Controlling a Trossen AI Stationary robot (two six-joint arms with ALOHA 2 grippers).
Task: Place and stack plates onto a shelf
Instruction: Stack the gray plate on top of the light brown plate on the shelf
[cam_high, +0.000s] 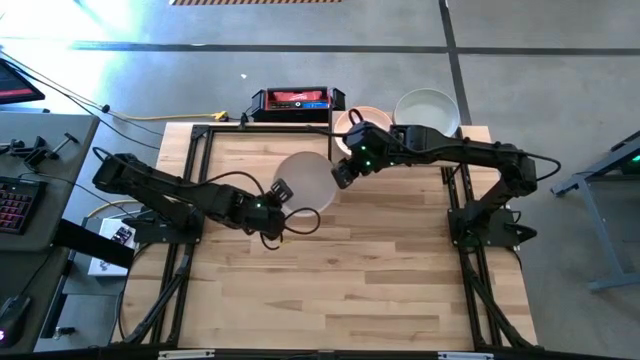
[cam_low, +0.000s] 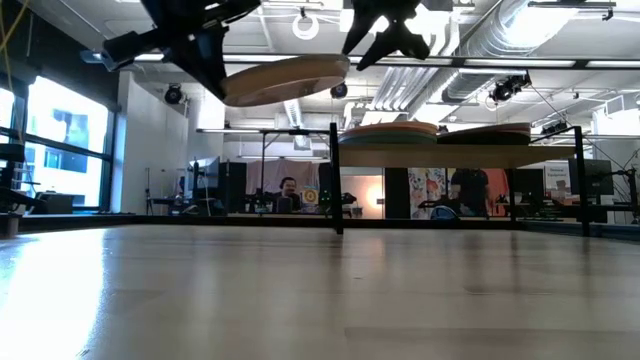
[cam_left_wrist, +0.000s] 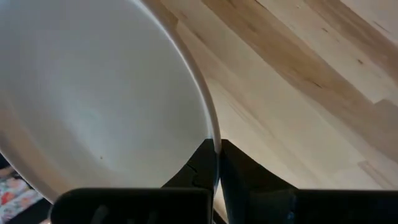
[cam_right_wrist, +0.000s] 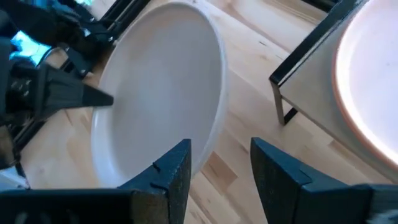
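The round, shallow white plate (cam_high: 305, 181) hangs in the air above the large light-wood tabletop (cam_high: 340, 270), short of the small raised light-wood shelf (cam_low: 460, 155) on its thin black frame. The left gripper (cam_high: 279, 192) is clamped tight on the plate's rim, on the side away from the shelf. The right gripper (cam_high: 343, 172), on the shelf side of the plate, has its jaws part open at the rim, holding nothing. On the shelf lie a peach-rimmed plate (cam_high: 357, 124) and a white plate (cam_high: 427, 110), side by side. Left of the shelf sits a black case with a red label (cam_high: 298, 103); its writing is too small to read.
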